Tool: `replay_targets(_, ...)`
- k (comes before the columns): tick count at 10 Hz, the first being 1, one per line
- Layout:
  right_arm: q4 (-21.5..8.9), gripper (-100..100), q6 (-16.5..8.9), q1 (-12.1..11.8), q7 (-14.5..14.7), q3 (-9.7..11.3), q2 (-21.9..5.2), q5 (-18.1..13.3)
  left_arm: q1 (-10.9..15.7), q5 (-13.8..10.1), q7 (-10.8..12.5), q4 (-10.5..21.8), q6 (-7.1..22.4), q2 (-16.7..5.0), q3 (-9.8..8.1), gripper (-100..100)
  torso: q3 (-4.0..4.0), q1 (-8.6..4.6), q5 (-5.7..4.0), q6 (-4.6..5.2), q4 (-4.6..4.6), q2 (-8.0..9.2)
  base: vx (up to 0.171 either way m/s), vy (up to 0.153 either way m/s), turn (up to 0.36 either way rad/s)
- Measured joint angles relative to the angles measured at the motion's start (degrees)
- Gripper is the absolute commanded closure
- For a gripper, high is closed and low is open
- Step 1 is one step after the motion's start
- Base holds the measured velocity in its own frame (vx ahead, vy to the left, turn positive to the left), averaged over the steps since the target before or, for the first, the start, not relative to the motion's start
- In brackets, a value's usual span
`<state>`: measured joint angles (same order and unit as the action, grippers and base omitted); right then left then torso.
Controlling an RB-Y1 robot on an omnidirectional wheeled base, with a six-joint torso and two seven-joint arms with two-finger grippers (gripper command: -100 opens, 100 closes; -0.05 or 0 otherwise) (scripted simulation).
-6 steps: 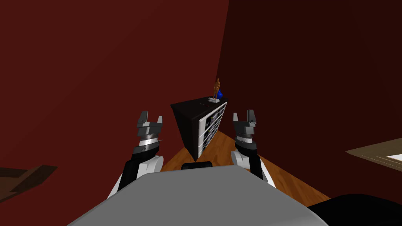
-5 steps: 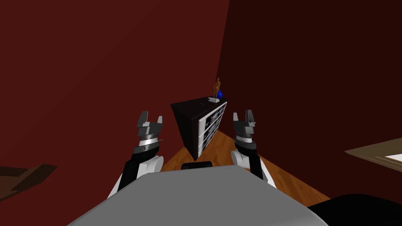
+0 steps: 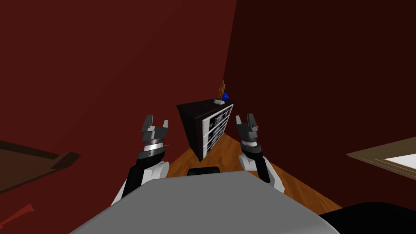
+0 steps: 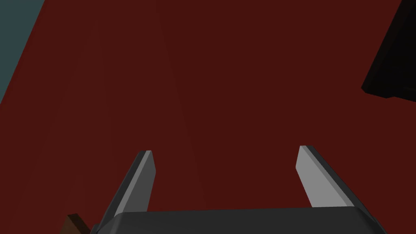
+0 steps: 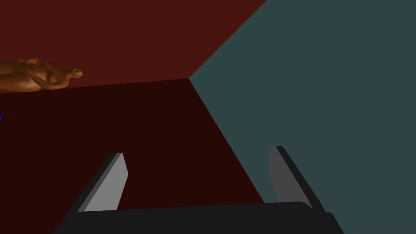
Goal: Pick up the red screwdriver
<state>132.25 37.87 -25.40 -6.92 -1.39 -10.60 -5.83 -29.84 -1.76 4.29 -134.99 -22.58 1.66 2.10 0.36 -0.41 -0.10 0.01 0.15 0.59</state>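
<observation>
A slim brighter red patch of wall shows low at the far left edge of the head view, well away from both hands. My left gripper (image 3: pixel 155 120) is raised in front of the dark red wall, its fingers open and empty; the left wrist view shows the left gripper (image 4: pixel 225 156) facing that wall. My right gripper (image 3: pixel 245 118) is held up beside a dark cabinet (image 3: pixel 195 118), open and empty as well. In its own wrist view the right gripper (image 5: pixel 199 156) points at the room's upper corner.
The dark cabinet with white drawer fronts stands in the corner, carrying a brown figurine (image 3: pixel 222 90) and a blue object (image 3: pixel 226 97). A brown frame (image 3: pixel 36 162) juts in at the left, another frame (image 3: pixel 382 156) at the right. Wooden floor (image 3: pixel 227 154) runs ahead.
My view has shifted: the left frame reaches further in and the brighter red patch of wall has appeared at the lower left. My right gripper has swung slightly inward; the left has stayed put.
</observation>
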Motion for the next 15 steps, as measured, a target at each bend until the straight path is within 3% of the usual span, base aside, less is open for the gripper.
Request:
replay_targets(3,-1.3,-100,1.7,2.2,-1.6,1.5,-4.5,-1.6,0.0,0.0,0.0,0.0,0.0,0.0,0.01,0,-0.09,0.19,0.05,-0.02,-0.04,-0.13,-0.138,-0.056,0.072)
replay_targets(7,-3.6,-100,5.7,5.1,-3.9,5.3,-11.0,-4.8,0.0,0.0,0.0,0.0,0.0,0.0,0.0,0,-0.14,0.12,0.03,0.0,-0.06,-0.25,-0.104,-0.065,0.066)
replay_targets(11,-5.9,-100,8.7,9.0,-6.3,9.2,-17.4,-7.6,0.0,0.0,0.0,0.0,0.0,0.0,0.0,0,-0.19,0.24,0.05,0.0,-0.08,-0.33,-0.087,-0.034,0.093)
replay_targets(12,-7.3,-100,9.3,11.5,-7.3,10.4,-19.2,-8.4,0.0,0.0,0.0,0.0,0.0,0.0,0.01,0,-0.19,0.27,0.06,-0.03,-0.08,-0.32,-0.075,-0.024,0.076)
replay_targets(13,-7.7,-100,9.9,12.2,-7.9,11.3,-20.9,-9.0,0.0,0.0,0.0,0.0,0.0,0.0,0.0,0,-0.2,0.27,0.06,0.01,-0.08,-0.35,-0.069,-0.021,0.118)
replay_targets(15,-9.7,-100,12.5,14.1,-8.8,13.7,-24.4,-10.5,0.0,0.0,0.0,0.0,0.0,0.0,0.0,0,-0.25,0.29,0.07,0.01,-0.1,-0.43,-0.056,-0.016,0.127)
